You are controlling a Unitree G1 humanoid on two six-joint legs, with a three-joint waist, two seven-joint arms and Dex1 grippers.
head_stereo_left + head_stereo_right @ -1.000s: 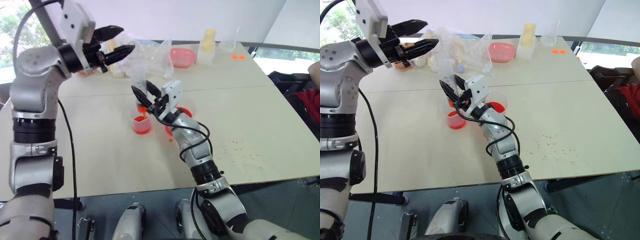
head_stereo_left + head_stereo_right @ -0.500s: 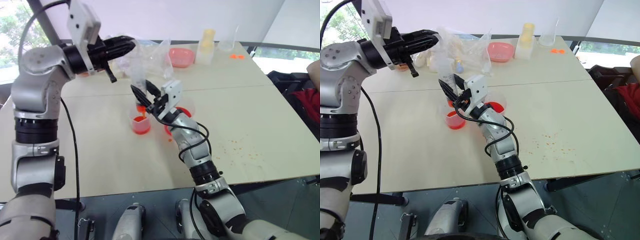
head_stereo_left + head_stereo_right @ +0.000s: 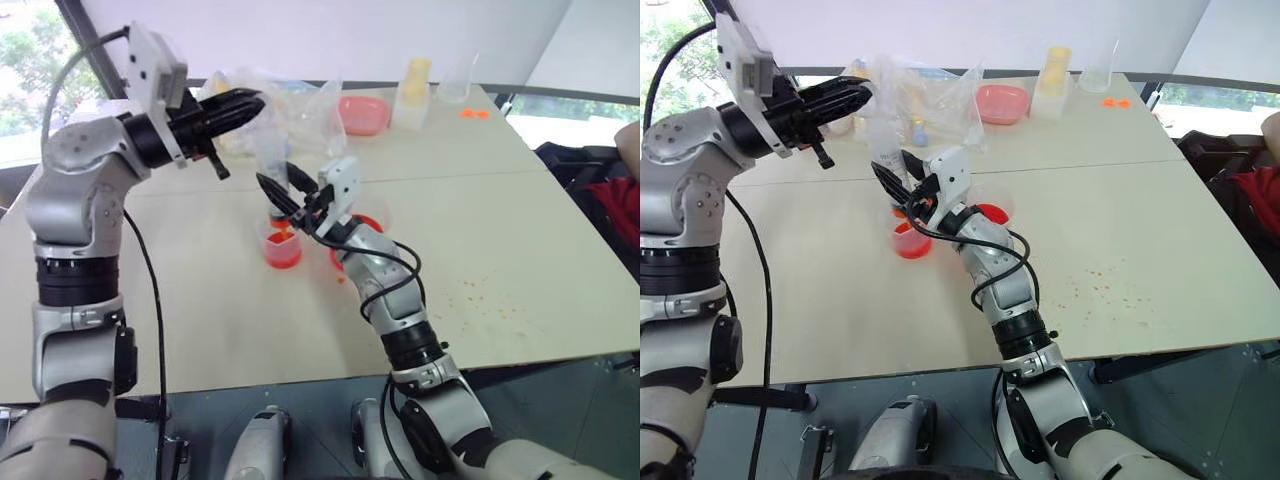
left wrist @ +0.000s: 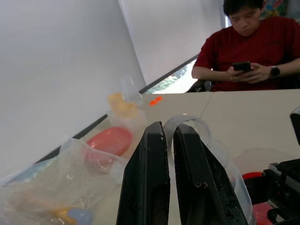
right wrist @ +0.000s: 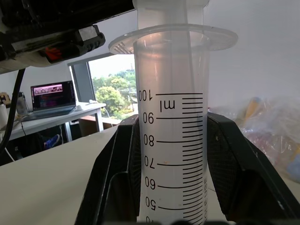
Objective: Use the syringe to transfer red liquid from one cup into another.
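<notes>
I have the syringe upright in my right claw, its black fingers clamped on either side of the clear graduated barrel, orange tip down over the small cup near the middle of the worktop. That cup holds a shallow layer of red liquid; the larger beaker, red at its base too, sits just beside it at three o'clock, partly behind my right wrist. My left claw hangs above and at about ten o'clock from the syringe, fingers pressed together on the plunger's thin ring top, which shows just past their tips. I judge the syringe light, stiff and smooth, the sort of plastic that can slip or rotate in a hard two-finger pinch, so the mid-barrel hold under the wide flange looks the sound one; the flange would stop any downward slide. The plunger is the part to work from above, best pushed square on its top so the barrel does not tilt. Both cups look thin and light, easily nudged or tipped by the tip. A pink dish, crumpled plastic bags and small containers crowd the far edge at twelve o'clock, and a person sits beyond the worktop with a phone.
</notes>
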